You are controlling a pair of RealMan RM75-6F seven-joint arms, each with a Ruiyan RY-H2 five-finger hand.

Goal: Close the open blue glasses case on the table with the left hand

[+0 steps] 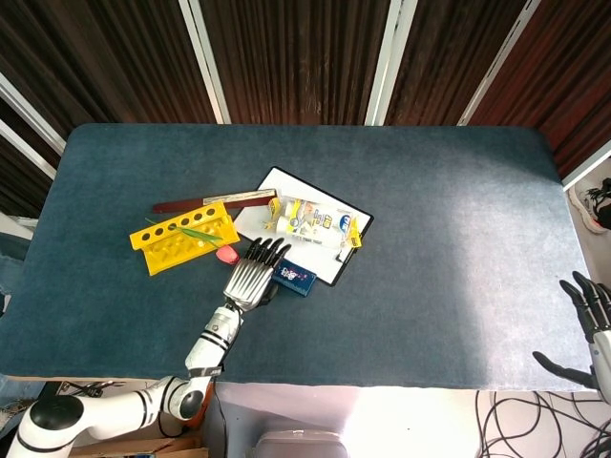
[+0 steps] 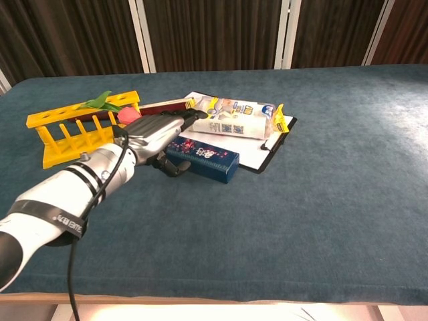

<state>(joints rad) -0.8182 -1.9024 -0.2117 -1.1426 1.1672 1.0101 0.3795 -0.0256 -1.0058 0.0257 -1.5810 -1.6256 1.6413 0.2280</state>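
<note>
The blue glasses case (image 1: 296, 278) (image 2: 206, 158) lies flat on the table just in front of the clipboard, its lid down as far as I can see. My left hand (image 1: 253, 274) (image 2: 155, 136) is at the case's left end, fingers stretched out over that end and the thumb curled low beside it. The hand grips nothing. My right hand (image 1: 586, 320) hangs off the table's right front corner with its fingers spread, and shows only in the head view.
A yellow rack (image 1: 183, 236) (image 2: 77, 128) with a pink tulip (image 1: 225, 255) (image 2: 129, 115) stands left of the hand. Behind the case lies a white clipboard (image 1: 254, 219) (image 2: 258, 148) carrying a snack packet (image 1: 310, 218) (image 2: 234, 117). A dark red strip (image 1: 205, 200) (image 2: 164, 105) lies behind the rack.
</note>
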